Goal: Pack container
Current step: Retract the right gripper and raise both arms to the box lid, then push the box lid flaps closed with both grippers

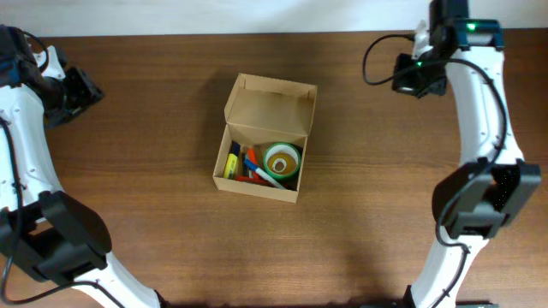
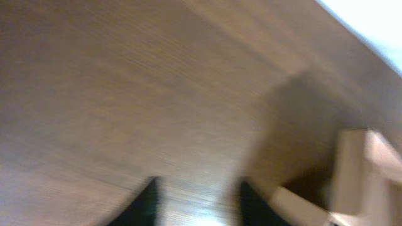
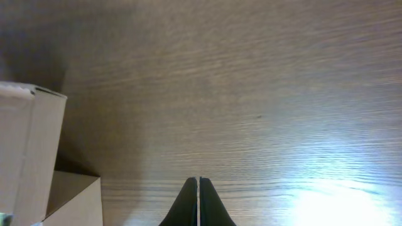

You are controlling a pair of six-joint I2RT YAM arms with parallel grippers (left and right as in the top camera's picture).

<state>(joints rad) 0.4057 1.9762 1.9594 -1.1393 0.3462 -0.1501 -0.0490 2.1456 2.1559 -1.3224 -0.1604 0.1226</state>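
Observation:
The container (image 1: 268, 111), a tan cardboard box with its flap lid standing open, sits mid-table. Inside lie a green tape roll (image 1: 282, 160), a yellow item (image 1: 230, 163) and several markers (image 1: 254, 168). My left gripper (image 1: 84, 88) is at the far left, well away from the box; in the blurred left wrist view its fingers (image 2: 196, 196) are apart with nothing between them, and the box (image 2: 358, 179) shows at right. My right gripper (image 1: 417, 75) is at the far right back; its fingers (image 3: 198, 187) are pressed together and empty. The box's corner (image 3: 28, 150) shows at left.
The wooden table (image 1: 385, 188) surrounds the box. The table's back edge runs along the top of the overhead view, close behind both grippers. The arm bases stand at the front left (image 1: 60, 239) and front right (image 1: 475, 205).

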